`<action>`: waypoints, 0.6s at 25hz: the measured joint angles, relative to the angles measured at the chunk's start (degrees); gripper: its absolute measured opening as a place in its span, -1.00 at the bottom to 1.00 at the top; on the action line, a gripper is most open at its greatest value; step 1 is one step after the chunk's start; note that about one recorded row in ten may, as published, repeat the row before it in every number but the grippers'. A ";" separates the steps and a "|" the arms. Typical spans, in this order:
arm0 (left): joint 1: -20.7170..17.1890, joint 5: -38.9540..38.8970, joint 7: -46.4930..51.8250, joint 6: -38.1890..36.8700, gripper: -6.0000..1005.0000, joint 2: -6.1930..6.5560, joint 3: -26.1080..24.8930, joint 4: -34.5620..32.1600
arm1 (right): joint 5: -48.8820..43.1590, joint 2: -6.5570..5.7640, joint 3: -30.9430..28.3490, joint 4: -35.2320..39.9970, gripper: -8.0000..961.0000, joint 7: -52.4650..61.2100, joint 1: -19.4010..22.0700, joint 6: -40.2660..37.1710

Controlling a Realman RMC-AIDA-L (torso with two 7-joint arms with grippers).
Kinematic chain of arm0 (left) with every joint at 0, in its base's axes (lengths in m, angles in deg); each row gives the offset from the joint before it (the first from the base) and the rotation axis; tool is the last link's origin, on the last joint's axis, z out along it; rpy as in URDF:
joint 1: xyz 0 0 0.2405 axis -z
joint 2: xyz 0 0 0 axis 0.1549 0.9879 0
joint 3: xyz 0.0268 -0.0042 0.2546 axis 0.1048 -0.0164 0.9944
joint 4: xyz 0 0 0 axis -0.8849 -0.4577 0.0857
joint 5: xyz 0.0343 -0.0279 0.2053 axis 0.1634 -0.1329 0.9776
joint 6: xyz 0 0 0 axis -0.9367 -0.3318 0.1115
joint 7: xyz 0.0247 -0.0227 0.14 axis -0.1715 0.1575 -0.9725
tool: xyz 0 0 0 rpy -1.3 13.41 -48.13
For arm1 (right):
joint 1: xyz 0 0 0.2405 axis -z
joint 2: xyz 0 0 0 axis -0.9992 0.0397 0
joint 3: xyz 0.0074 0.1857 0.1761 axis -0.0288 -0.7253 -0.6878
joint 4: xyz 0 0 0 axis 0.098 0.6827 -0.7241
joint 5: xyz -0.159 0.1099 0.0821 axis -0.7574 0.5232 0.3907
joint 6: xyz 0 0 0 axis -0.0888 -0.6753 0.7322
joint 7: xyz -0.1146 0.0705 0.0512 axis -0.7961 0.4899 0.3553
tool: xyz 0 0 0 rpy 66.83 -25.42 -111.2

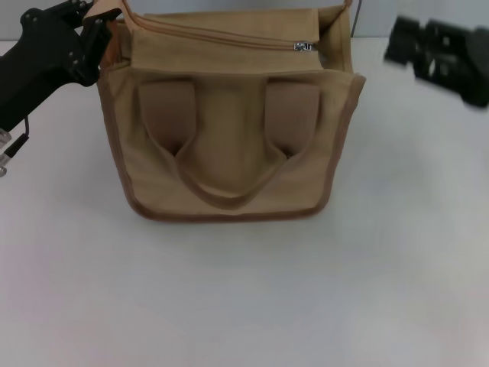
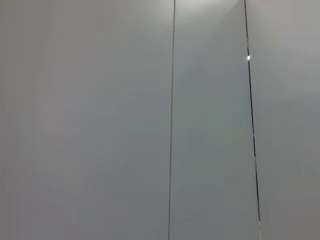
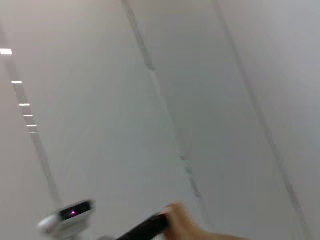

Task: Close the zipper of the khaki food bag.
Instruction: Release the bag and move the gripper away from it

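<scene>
The khaki food bag (image 1: 229,130) stands upright in the middle of the white table, one looped handle facing me. The zipper (image 1: 221,34) runs along its top panel, and the small silver pull (image 1: 304,46) sits near the right end of that line. My left gripper (image 1: 98,21) is at the bag's top left corner, shut on the bag's edge there. My right gripper (image 1: 401,46) hovers apart from the bag, off its top right corner, and looks blurred. The wrist views show neither the zipper nor the pull.
The white tabletop (image 1: 244,306) spreads in front of and beside the bag. The left wrist view shows only pale wall panels (image 2: 100,120). The right wrist view shows wall panels (image 3: 100,100), a white device with a pink light (image 3: 70,215), and a blurred tan patch (image 3: 182,220).
</scene>
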 joint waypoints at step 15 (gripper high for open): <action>-0.91 0.04 2.03 0.06 -0.78 0.18 0.00 0.18 | -17.83 -1.37 0.72 -20.96 0.56 -31.22 0.57 -8.52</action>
